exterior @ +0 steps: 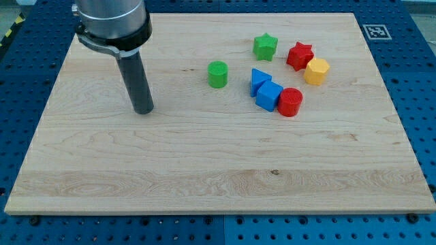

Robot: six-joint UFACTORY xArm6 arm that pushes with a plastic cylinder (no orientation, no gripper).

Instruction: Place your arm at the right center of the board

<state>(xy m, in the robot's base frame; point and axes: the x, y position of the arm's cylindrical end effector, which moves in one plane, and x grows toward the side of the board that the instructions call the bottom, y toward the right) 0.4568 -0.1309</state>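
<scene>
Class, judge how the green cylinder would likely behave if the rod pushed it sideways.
The green cylinder stands on its flat end, so it would probably slide rather than roll. It looks squat, so tipping seems unlikely. Nothing touches it, so it should move alone; my tip is well to its left.

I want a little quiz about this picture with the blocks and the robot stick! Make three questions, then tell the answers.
1. True or false: my tip touches the green cylinder.
2. Which block sits beside the yellow block? A) red star B) blue cube C) green star
3. Fill in: the red cylinder rests against the blue ____.

Key
1. False; my tip stands apart, toward the view's left.
2. A
3. cube
</scene>
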